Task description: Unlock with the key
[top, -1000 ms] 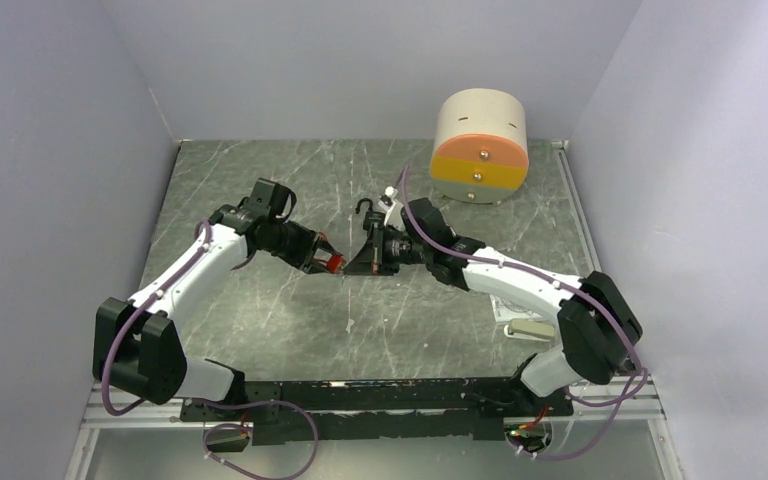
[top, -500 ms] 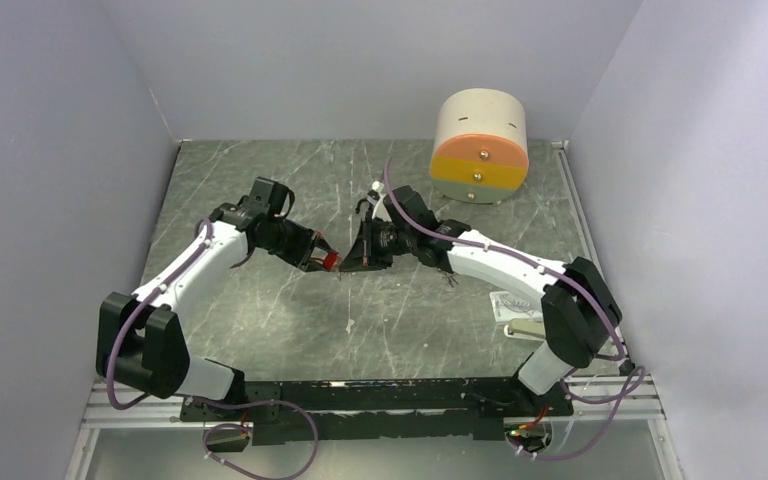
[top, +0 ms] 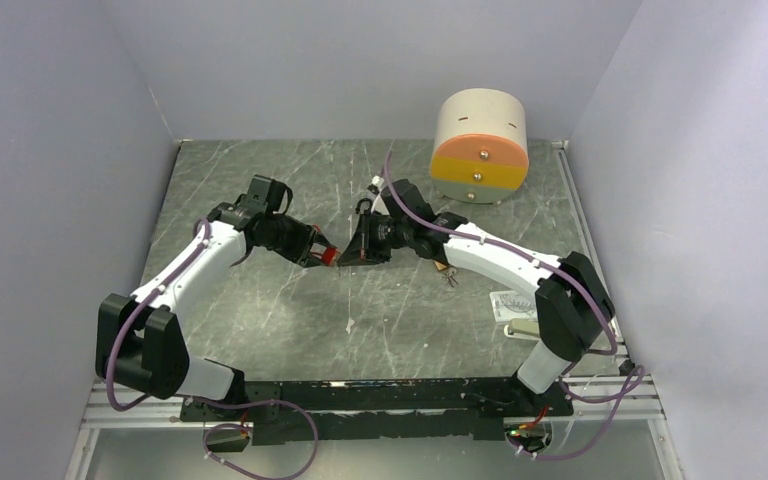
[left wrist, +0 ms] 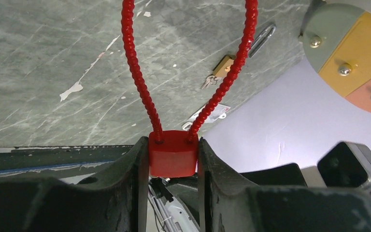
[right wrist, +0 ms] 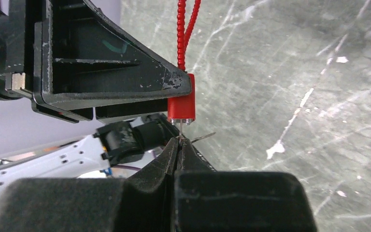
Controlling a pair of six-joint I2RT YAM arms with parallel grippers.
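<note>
Left hand [left wrist: 172, 143] clamps the red cable lock [right wrist: 181, 104]; right hand [right wrist: 179, 147], pinched on the key [right wrist: 179, 129] just below it, should keep the blade square while twisting.

- Cable lock [left wrist: 172, 153]: bright red block; its beaded cable loop [left wrist: 140, 72] is the same red.
- Key [right wrist: 180, 129]: thin silvery blade.
- Left gripper [left wrist: 172, 145] and right gripper [right wrist: 178, 144]: black fingers, scuffed pale along some edges.
- Left arm [top: 195, 270] and right arm [top: 500, 265]: white shells, black joints, purple cables [top: 260, 410].
- Table [top: 260, 180]: grey-green marbling with white streaks and chips.
- Drum [top: 479, 115]: cream shell; its face is banded salmon, yellow and grey-green, with silvery knobs.
- Small padlock [left wrist: 222, 66]: brass-coloured.
- Walls [top: 60, 150]: pale lavender.
</note>
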